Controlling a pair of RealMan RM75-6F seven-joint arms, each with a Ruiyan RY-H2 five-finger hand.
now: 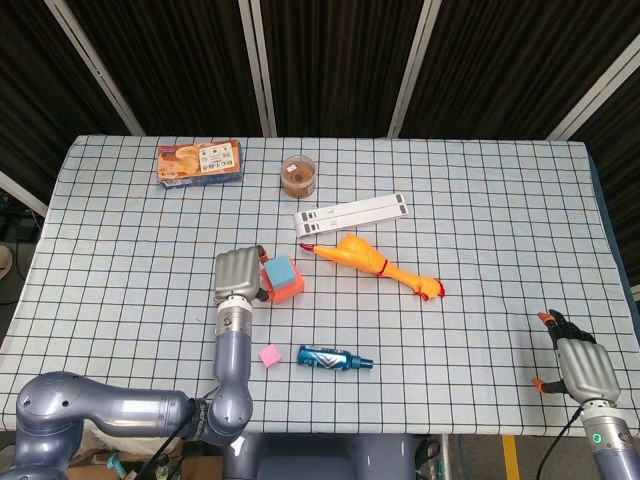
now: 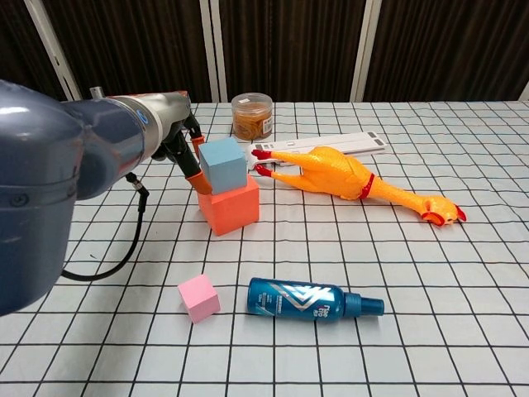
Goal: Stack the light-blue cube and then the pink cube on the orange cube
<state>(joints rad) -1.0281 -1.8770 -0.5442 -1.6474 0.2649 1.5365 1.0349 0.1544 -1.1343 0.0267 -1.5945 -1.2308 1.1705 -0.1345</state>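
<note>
Left hand [image 2: 183,153]: it is at the left side of the two stacked cubes, and its orange fingertips [image 2: 197,177] touch the left face of the light-blue cube; from these views I cannot tell if it really grips the cube or only touches it.
Light-blue cube [image 2: 223,164]: it sits on top of the orange cube, a little turned against it.
Orange cube [image 2: 231,208]: it stands on the checked tablecloth [image 2: 463,281], under the light-blue cube.
Pink cube [image 2: 198,298]: it lies alone on the cloth, in front of the stack and apart from it, just beside the bottle.
Blue spray bottle [image 2: 312,300]: it lies on its side to the right of the pink cube.
Rubber chicken [image 2: 347,179]: it lies to the right of the stack, in front of the white power strip [image 2: 331,145].
Jar [image 2: 251,116]: it stands behind the cubes, near the far edge.
Snack box [image 1: 200,162]: at the far left corner of the table.
Right hand [image 1: 582,366]: it is at the near right edge of the table, well apart from the cubes, fingers apart and nothing in it.
</note>
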